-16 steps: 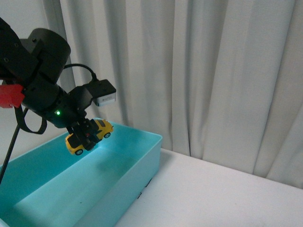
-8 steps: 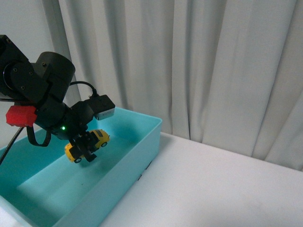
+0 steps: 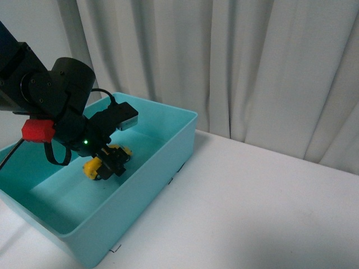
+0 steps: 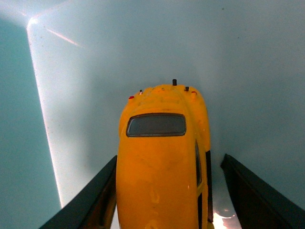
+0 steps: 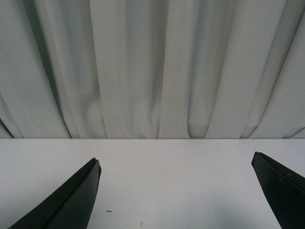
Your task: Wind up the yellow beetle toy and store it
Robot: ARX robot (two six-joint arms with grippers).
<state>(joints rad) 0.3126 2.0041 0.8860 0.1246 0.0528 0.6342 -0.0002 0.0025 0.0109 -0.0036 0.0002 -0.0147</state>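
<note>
Front view showed the left gripper, barely parted around the yellow beetle toy, inside the teal bin, storing apparently nearly done; right gripper gaped empty.

In the front view the left tool covers the middle of the yellow beetle toy, leaving only its ends in sight. Whether the toy rests on the floor of the teal bin cannot be told, and the bin's left corner runs off the picture. The left wrist view cuts off half the toy and most of both fingers, hiding whether they press on it.
</note>
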